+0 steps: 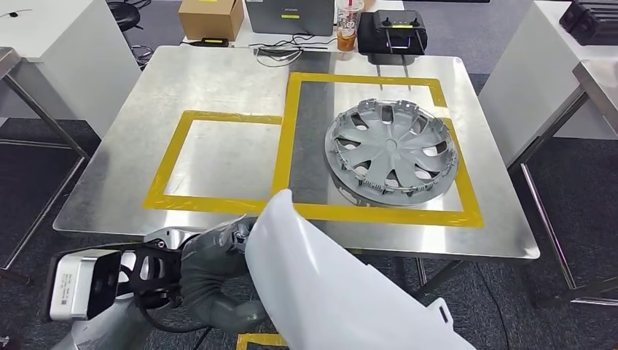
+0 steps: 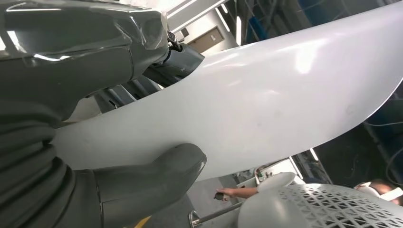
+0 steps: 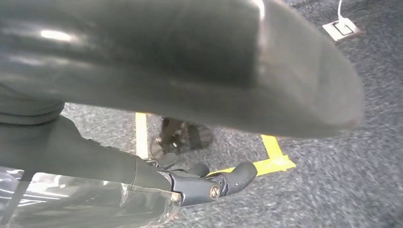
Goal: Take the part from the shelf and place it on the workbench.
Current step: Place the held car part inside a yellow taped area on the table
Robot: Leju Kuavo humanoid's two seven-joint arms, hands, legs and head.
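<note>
Gripping the white part (image 1: 342,292), the left robot hand (image 1: 218,262) holds its edge.

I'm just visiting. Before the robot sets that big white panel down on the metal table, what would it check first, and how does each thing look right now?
1. Left hand grips the white panel: ok.
2. Right hand supports the panel: not ok, that hand is empty.
3. Left taped square is bare: ok.
4. Right taped square is free: not ok, the wheel cover lies there.
5. Panel is over the workbench: not ok, it is short of the near edge.
</note>
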